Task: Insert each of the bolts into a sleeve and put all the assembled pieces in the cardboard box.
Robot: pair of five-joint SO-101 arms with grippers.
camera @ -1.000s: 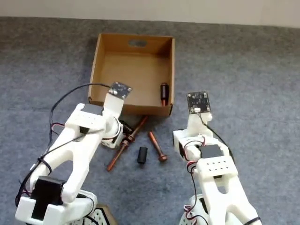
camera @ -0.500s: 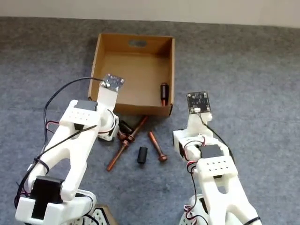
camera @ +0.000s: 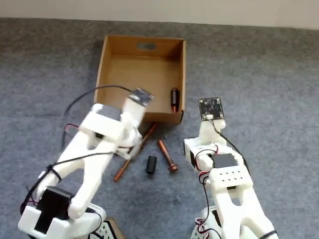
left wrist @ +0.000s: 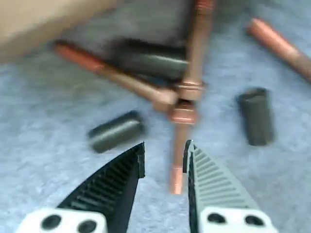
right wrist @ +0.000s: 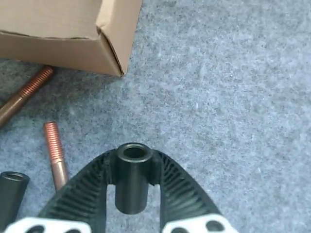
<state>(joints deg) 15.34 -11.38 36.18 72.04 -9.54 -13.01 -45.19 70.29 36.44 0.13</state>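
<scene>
High view: the left arm (camera: pixel 107 129) has swung right within the last second, from the near left corner of the cardboard box (camera: pixel 102 74) to a spot over the clustered bolts lying just near of it. The right arm (camera: pixel 219 169) has not budged. One assembled piece (camera: pixel 174 99) lies in the box against its right wall. A loose sleeve (camera: pixel 151 164) and a short bolt (camera: pixel 167 155) lie on the carpet between the arms.

Left wrist view: the left gripper (left wrist: pixel 164 148) is spread a little, and the tail end of a long bolt (left wrist: pixel 182 114) shows between its tips, its head up against those of two others. I'd say it is lining up to grab that one.

Right wrist view: the right gripper (right wrist: pixel 133 160) pinches an upright sleeve (right wrist: pixel 131 189), bore facing up, near and to the right of the box's corner. By the look of it, it is waiting for a bolt.
</scene>
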